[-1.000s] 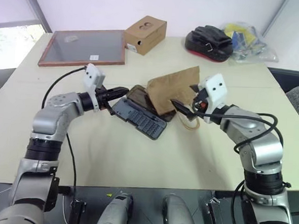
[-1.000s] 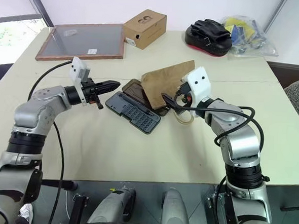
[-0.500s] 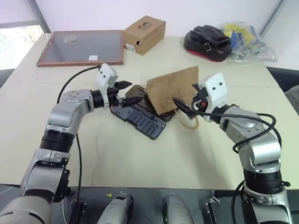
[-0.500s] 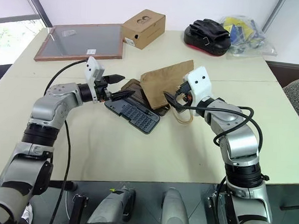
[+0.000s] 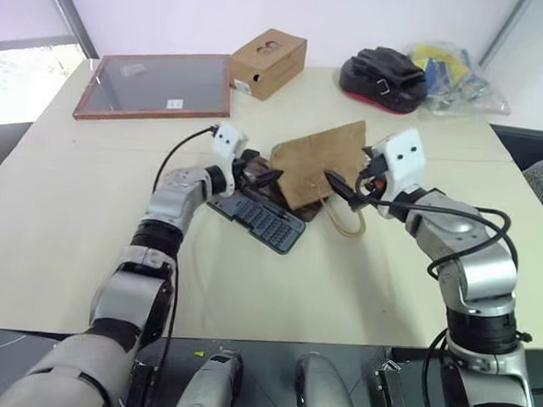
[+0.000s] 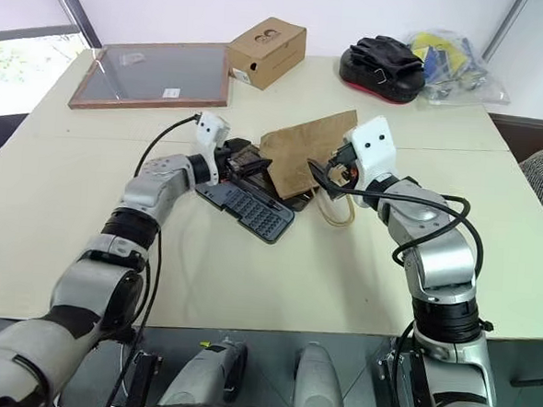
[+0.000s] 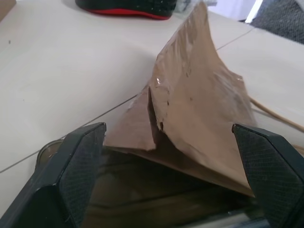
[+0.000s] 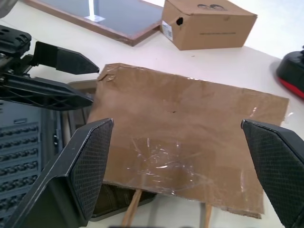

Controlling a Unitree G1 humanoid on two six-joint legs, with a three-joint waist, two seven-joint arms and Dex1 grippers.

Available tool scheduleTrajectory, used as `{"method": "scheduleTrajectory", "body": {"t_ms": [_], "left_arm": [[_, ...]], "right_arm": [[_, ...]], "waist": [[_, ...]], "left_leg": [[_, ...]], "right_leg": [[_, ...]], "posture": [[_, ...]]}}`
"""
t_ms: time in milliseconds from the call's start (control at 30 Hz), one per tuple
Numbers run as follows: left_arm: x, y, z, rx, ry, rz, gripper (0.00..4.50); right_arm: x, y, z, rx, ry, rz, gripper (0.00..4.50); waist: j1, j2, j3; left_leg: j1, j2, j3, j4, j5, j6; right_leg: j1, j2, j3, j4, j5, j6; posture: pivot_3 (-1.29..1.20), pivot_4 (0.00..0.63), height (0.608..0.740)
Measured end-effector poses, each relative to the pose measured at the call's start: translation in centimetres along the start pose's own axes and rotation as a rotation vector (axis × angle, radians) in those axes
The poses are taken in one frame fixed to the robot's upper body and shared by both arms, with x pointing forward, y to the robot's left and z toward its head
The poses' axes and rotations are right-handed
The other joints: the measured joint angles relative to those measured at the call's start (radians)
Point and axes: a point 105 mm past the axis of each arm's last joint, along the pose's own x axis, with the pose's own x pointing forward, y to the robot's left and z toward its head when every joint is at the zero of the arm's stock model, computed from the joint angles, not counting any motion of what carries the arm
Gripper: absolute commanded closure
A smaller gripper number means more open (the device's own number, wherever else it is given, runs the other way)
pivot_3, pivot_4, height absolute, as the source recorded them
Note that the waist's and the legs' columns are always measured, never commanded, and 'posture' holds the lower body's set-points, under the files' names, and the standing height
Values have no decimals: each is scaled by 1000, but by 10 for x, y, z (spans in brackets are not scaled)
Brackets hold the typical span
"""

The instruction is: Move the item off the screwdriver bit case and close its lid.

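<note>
On the desk (image 5: 87, 211), the screwdriver bit case (image 5: 257, 218) is lying open, its lid (image 6: 255, 166) flat beside the base. The paper bag (image 5: 318, 163) is resting across the lid, handles trailing toward the right arm. The left end effector (image 5: 258, 172) is reaching over the lid with fingers spread wide, its tips at the bag's near corner. The right end effector (image 5: 342, 188), likewise spread, is hovering just beside the bag's opposite edge; neither is gripping anything.
</note>
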Motion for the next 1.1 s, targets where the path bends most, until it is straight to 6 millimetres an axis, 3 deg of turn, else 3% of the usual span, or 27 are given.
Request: {"method": "scheduleTrajectory", "body": {"t_ms": [367,467,700,1100], "left_arm": [[28,-16,-6,53,26,-17,53],[32,-19,-6,71,29,-17,912],[33,-17,-8,80,30,12,4478],[24,1,2,42,-36,90,4478]], "right_arm": [[-4,-5,1,10,10,-41,0],[-5,-7,1,8,13,-49,0],[-6,-7,4,1,4,-57,0],[-6,-7,4,-3,4,-47,0]], "waist": [[4,0,0],[3,0,0],[3,0,0],[1,-1,0]], "left_leg": [[-1,-1,1,2,-1,1],[-1,-1,1,2,-1,1],[-1,-1,1,2,-1,1],[-1,-1,1,3,-1,1]], "right_leg": [[0,0,0,0,0,1],[0,0,0,0,0,1],[0,0,0,0,0,1],[0,0,0,0,1,1]], "posture": [[0,150,740],[0,150,740],[0,150,740],[0,150,740]]}}
